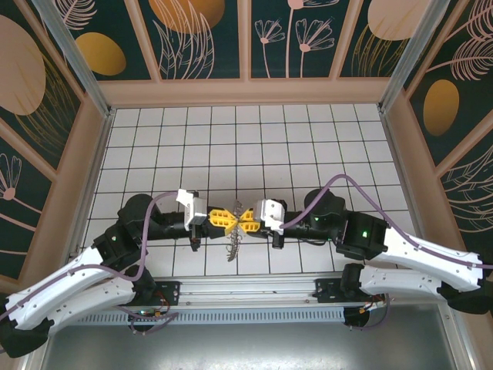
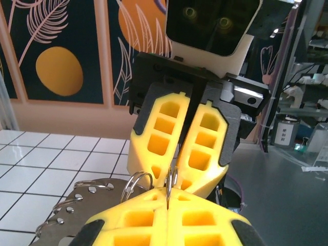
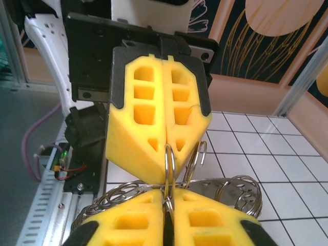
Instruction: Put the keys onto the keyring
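Both grippers meet tip to tip above the tiles in the top view, my left gripper [image 1: 232, 219] from the left and my right gripper [image 1: 243, 220] from the right. The keyring [image 1: 233, 247] hangs below them as a silvery strip with holes carrying several split rings [image 3: 241, 192]. One split ring [image 3: 169, 164] stands edge-on between the two pairs of yellow fingers. My left gripper [image 2: 168, 197] is shut on it, and my right gripper [image 3: 168, 197] is still closing. A dark sliver sits between the right fingers. The keys are hidden; I cannot tell them apart from the metal.
White tiled floor [image 1: 246, 146] stretches behind the grippers, bounded by wooden walls [image 1: 246, 91] at the back and both sides. The metal rail [image 1: 254, 289] with both arm bases runs along the near edge.
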You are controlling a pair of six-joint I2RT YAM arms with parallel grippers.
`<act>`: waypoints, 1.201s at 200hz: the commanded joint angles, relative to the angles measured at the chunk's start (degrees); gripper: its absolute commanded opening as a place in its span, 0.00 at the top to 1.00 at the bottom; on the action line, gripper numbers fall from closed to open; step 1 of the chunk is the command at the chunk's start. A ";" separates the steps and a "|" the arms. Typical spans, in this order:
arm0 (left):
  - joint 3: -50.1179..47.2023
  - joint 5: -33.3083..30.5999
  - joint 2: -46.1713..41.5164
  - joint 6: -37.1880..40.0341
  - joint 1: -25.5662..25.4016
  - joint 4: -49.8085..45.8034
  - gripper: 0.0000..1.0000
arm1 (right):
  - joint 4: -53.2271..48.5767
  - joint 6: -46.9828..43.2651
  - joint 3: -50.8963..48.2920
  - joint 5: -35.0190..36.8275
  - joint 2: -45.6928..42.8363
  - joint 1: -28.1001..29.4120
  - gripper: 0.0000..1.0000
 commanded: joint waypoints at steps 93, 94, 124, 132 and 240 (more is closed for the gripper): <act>15.07 -5.17 6.88 11.16 -0.50 -25.12 0.91 | -6.50 -0.33 4.18 9.63 4.81 0.12 1.00; 15.28 -5.22 7.01 11.30 -0.49 -25.35 0.91 | -6.75 -0.34 4.34 9.81 5.04 0.13 1.00; 19.02 -6.24 11.09 13.38 -0.52 -31.01 0.90 | -11.56 -1.13 7.40 12.37 9.72 0.13 1.00; 19.56 -6.58 12.05 13.62 -0.50 -32.07 0.90 | -12.07 -1.31 7.74 12.82 10.05 0.14 1.00; 16.75 -2.87 11.00 12.06 -0.51 -27.79 1.00 | -12.01 -1.19 6.90 12.41 7.20 0.14 1.00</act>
